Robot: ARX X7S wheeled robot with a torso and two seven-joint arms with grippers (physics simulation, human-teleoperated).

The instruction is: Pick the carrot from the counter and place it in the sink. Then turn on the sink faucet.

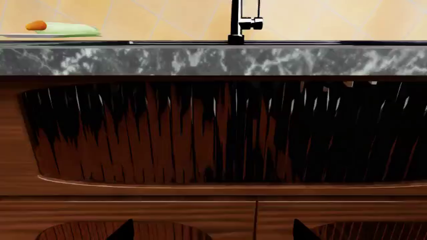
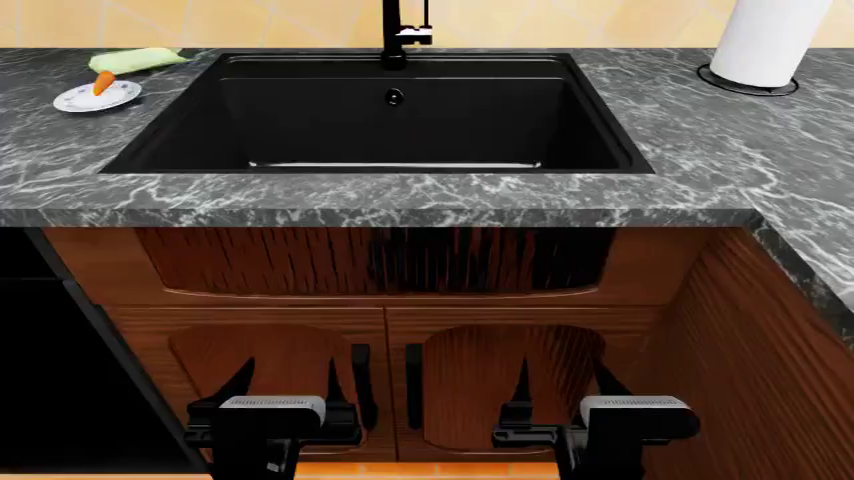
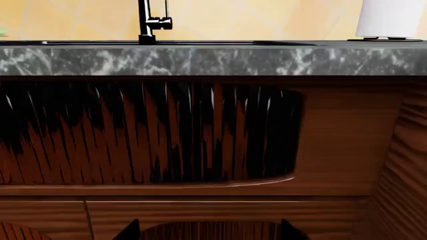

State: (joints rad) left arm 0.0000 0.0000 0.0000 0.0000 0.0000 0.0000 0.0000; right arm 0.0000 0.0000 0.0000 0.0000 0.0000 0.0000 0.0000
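A tiny orange carrot (image 2: 103,82) lies on a small white plate (image 2: 80,101) on the dark marble counter (image 2: 400,190), far left of the sink; the left wrist view shows the carrot (image 1: 36,25) too. The black sink (image 2: 387,110) sits in the middle with its drain out of sight. At its back rim rises the black faucet (image 2: 395,30), seen also as faucet (image 1: 239,22) and faucet (image 3: 148,22). Low in front of the cabinet doors, below the counter's edge, my left gripper (image 2: 284,385) and right gripper (image 2: 561,390) both hang open and empty.
A pale green vegetable (image 2: 136,59) lies behind the plate. A white paper-towel roll (image 2: 767,40) stands at the back right. Wooden cabinet doors (image 2: 387,370) face the grippers, a wooden side panel (image 2: 761,340) is at the right, and a black appliance front at the left.
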